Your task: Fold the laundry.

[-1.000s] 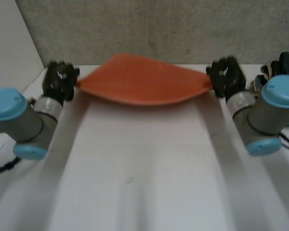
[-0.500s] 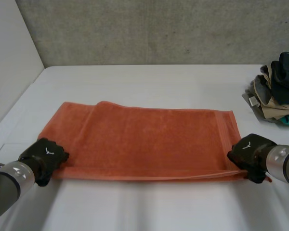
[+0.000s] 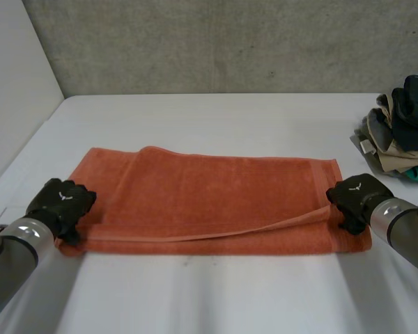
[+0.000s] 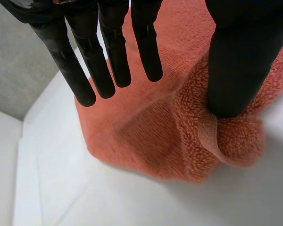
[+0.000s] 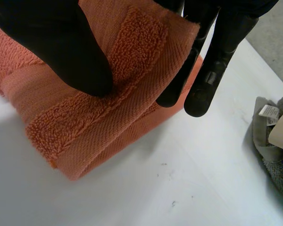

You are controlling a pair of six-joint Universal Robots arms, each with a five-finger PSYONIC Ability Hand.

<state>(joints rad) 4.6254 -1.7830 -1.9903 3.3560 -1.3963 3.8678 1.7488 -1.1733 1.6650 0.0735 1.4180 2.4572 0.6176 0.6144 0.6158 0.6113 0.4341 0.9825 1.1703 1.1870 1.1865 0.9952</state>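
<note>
An orange towel (image 3: pixel 216 195) lies folded in two across the middle of the white table (image 3: pixel 216 299). My left hand (image 3: pixel 59 202) is at its near left corner. In the left wrist view its fingers (image 4: pixel 108 52) stand straight and lifted off the towel (image 4: pixel 146 127), while the thumb rests on the curled corner. My right hand (image 3: pixel 355 196) is at the right edge. There the thumb (image 5: pixel 61 42) lies on the upper layer of the towel (image 5: pixel 85 127) and the fingers reach behind its edge, pinching that layer slightly raised.
A pile of folded clothes (image 3: pixel 400 136) in dark, beige and teal sits at the table's right edge, also beside my right hand (image 5: pixel 273 136). A grey wall runs along the far edge. Bare white table lies in front of the towel.
The towel, held stretched in the air between both hands, came down folded onto the table. My left hand has since let go and straightened its fingers; the right has stayed closed.
</note>
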